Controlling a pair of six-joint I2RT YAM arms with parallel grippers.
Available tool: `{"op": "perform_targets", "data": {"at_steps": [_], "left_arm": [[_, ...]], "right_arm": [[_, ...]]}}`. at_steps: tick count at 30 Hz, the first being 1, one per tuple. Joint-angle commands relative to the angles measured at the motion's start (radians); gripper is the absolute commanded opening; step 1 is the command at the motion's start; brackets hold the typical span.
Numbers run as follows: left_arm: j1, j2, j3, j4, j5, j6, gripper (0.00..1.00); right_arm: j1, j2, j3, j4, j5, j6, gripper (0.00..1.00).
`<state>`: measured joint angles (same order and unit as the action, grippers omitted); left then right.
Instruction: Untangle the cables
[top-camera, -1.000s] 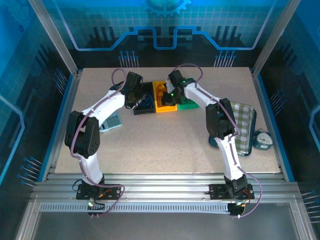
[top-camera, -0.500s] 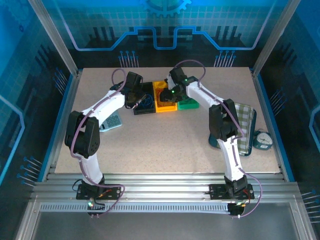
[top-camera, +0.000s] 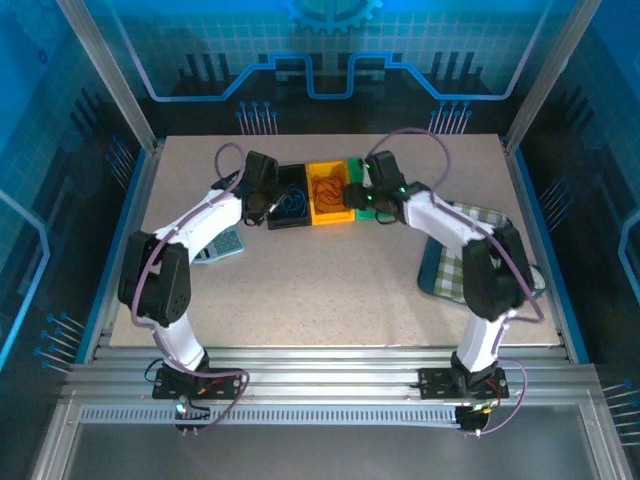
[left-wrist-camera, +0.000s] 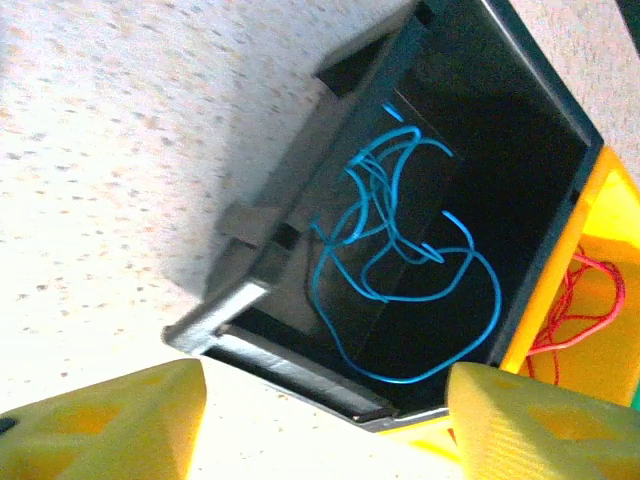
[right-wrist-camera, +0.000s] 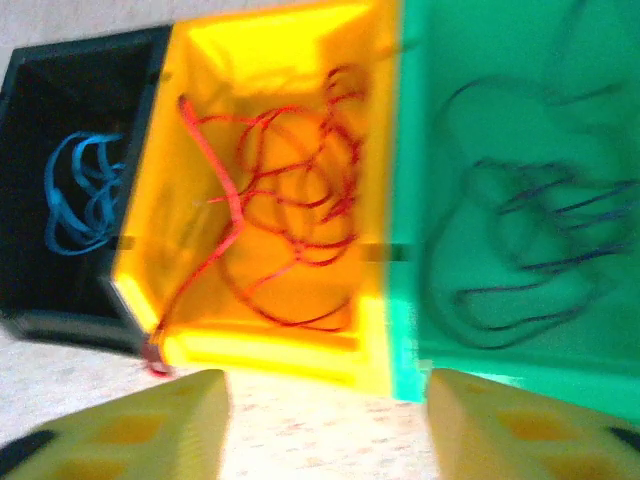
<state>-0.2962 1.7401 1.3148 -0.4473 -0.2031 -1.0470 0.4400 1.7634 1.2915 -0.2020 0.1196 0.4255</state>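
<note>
Three thin wire bunches lay in a row of small plastic bins at the far middle of the speckled surface. The blue wire was in the black bin on the left. The red wire was in the yellow bin, and the dark green-black wire was in the green bin on the right. The left hand hung at the black bin's near-left edge, fingers spread and holding nothing, with the blue bunch straight ahead. The right hand, likewise spread and empty, hovered near the seam between the yellow and green bins. One red strand ran far-to-near along the yellow bin's left wall and seemed to spill over its near corner, closest to the right hand.
</note>
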Motion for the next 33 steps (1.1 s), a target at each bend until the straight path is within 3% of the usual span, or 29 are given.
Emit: {"op": "perform_targets", "data": {"at_steps": [1, 2, 3, 6, 9, 14, 18, 21, 25, 28, 31, 33], "left_arm": [[0.009, -0.111, -0.079, 0.042, -0.137, 0.11, 0.9], [0.009, -0.14, -0.113, 0.044, -0.185, 0.145, 0.99], [0.009, -0.169, -0.149, 0.048, -0.236, 0.18, 0.99], [0.022, -0.248, -0.243, 0.046, -0.395, 0.251, 0.99], [0.042, -0.323, -0.329, 0.071, -0.549, 0.319, 0.99], [0.071, -0.358, -0.41, 0.118, -0.728, 0.513, 0.99], [0.104, -0.321, -0.411, 0.068, -0.725, 0.557, 0.99], [0.154, -0.324, -0.464, 0.099, -0.634, 0.534, 0.99], [0.169, -0.346, -0.579, 0.382, -0.594, 0.675, 0.99], [0.173, -0.32, -0.671, 0.539, -0.577, 0.69, 0.99], [0.177, -0.323, -0.714, 0.643, -0.57, 0.695, 0.99], [0.18, -0.328, -0.767, 0.799, -0.535, 0.718, 0.99]], "right_arm": [[-0.037, -0.132, -0.196, 0.325, 0.296, -0.046, 0.67], [-0.045, -0.157, -0.258, 0.4, 0.353, -0.088, 0.77], [-0.047, -0.169, -0.318, 0.493, 0.426, -0.144, 1.0], [-0.053, -0.162, -0.405, 0.624, 0.577, -0.298, 1.0], [-0.057, -0.115, -0.356, 0.496, 0.705, -0.342, 1.0], [-0.089, -0.046, -0.229, 0.252, 0.658, -0.361, 1.0], [-0.122, -0.044, -0.214, 0.134, 0.635, -0.324, 1.0], [-0.167, -0.065, -0.263, 0.144, 0.586, -0.329, 1.0], [-0.196, -0.086, -0.526, 0.601, 0.5, -0.492, 1.0], [-0.23, -0.131, -0.571, 0.614, 0.381, -0.47, 1.0], [-0.274, -0.229, -0.746, 0.833, 0.277, -0.45, 1.0], [-0.353, -0.267, -0.86, 0.987, 0.101, -0.403, 1.0]]}}
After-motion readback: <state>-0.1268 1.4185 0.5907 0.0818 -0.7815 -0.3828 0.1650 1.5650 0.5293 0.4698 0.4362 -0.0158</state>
